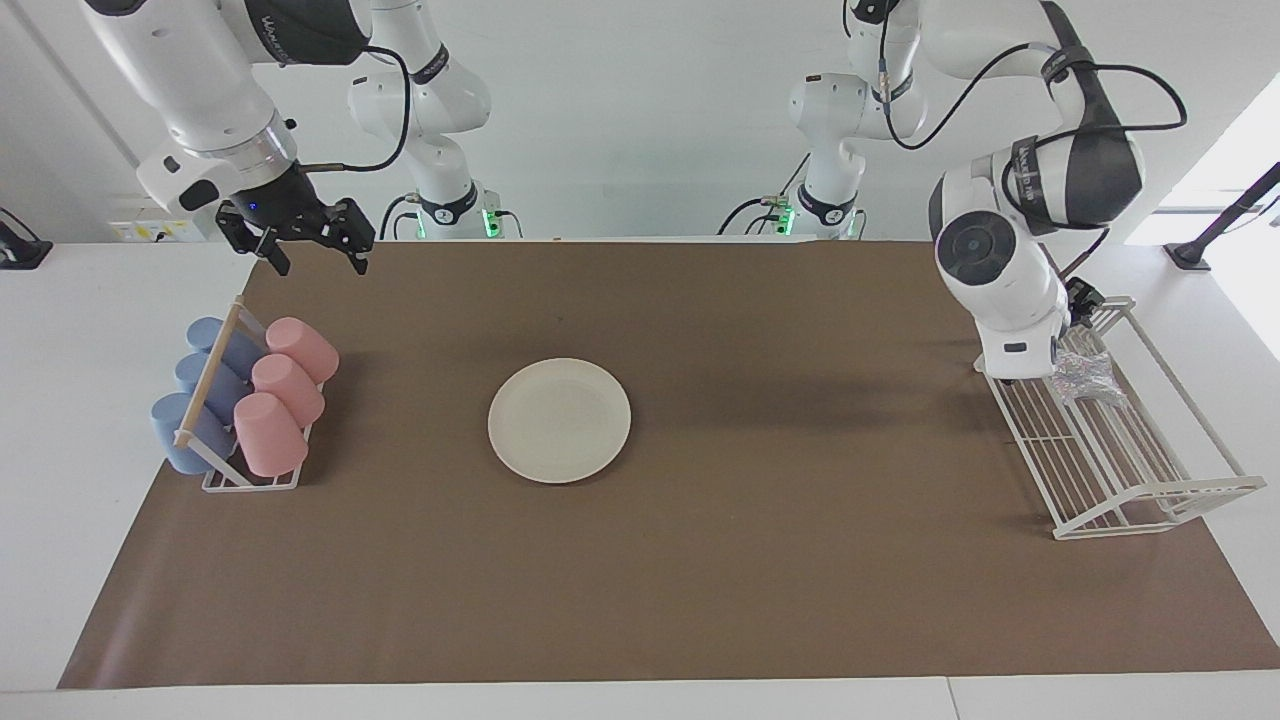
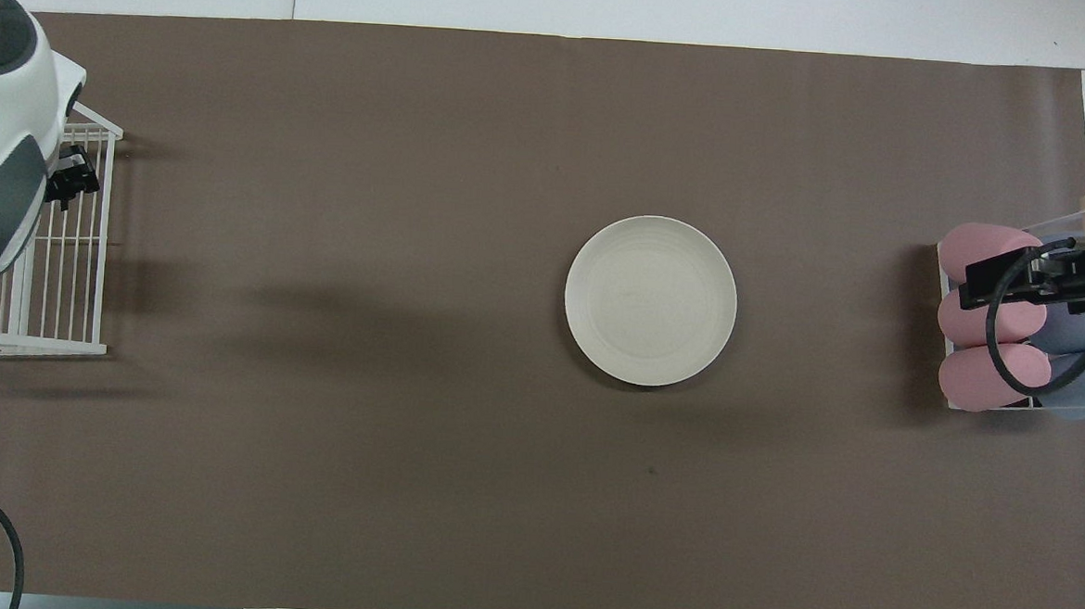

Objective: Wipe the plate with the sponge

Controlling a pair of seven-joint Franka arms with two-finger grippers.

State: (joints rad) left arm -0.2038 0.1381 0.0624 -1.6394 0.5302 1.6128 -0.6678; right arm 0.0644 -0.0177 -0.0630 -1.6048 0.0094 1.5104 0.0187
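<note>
Two arms hang over opposite ends of the bench: the left gripper point(image 1: 1078, 305) above the white wire rack point(image 1: 1120, 450), jaws open and empty, the sponge point(image 1: 1082, 377) lying in the rack just below; the right gripper point(image 1: 312, 250) waits wide open above the cup rack point(image 1: 245, 405). The plate point(image 1: 559, 421) sits mid-mat, bare

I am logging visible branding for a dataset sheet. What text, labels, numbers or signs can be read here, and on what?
Grey lettering on the right arm's dark upper band: too blurred to read.
Lettering on the left arm's dark wrist strap: too small to read.
Yellow sticker on the white wall box: unreadable.
Nothing else carries text.
</note>
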